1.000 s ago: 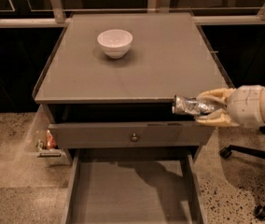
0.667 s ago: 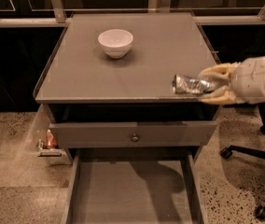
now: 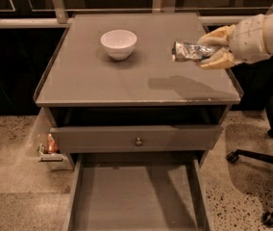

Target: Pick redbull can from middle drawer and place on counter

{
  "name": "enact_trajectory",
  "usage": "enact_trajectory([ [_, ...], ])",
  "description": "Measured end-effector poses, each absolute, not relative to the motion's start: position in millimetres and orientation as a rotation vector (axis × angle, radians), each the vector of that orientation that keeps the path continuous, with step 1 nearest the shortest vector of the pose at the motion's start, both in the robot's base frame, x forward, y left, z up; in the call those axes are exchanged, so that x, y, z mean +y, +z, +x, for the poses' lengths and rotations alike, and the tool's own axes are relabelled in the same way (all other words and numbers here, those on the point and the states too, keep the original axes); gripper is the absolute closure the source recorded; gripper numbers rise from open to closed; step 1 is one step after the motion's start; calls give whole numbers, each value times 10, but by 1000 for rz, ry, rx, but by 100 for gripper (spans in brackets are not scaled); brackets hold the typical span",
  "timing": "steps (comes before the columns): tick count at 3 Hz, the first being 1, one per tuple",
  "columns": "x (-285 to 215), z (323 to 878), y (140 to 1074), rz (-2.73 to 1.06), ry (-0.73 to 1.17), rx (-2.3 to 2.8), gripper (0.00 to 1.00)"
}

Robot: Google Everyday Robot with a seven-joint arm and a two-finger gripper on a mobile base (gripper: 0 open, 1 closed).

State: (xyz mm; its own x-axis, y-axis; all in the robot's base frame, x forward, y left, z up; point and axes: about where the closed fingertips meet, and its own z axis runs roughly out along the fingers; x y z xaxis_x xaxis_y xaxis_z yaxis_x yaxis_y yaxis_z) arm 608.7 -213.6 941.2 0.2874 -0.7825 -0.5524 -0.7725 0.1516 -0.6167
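Observation:
My gripper [image 3: 212, 50] comes in from the right, its yellowish fingers [image 3: 219, 34] shut on the redbull can [image 3: 188, 51]. The can is silver and shiny and lies on its side in the grasp, held above the right part of the counter [image 3: 103, 81], with its shadow on the top below it. The middle drawer [image 3: 135, 196] is pulled out at the bottom of the view, and its flat grey floor is bare.
A white bowl [image 3: 118, 43] stands on the counter at the back left of centre. A shut drawer front with a small round knob [image 3: 138, 141] sits above the open drawer. An office chair base [image 3: 266, 177] stands on the floor at the right.
My gripper has risen with the redbull can from the counter's front right edge and moved back over the counter top.

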Motion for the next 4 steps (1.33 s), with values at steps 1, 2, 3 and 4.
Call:
enact_trajectory([
  [1,-2054,6440,9402,-1580,43,1468,100],
  [2,-2044,6662,9152,-1500,103,1553,100],
  [3,-1956,6754,8712,-1374,233,1646,100],
  [4,-1801,6818,8478,-1292,322,1677,100],
])
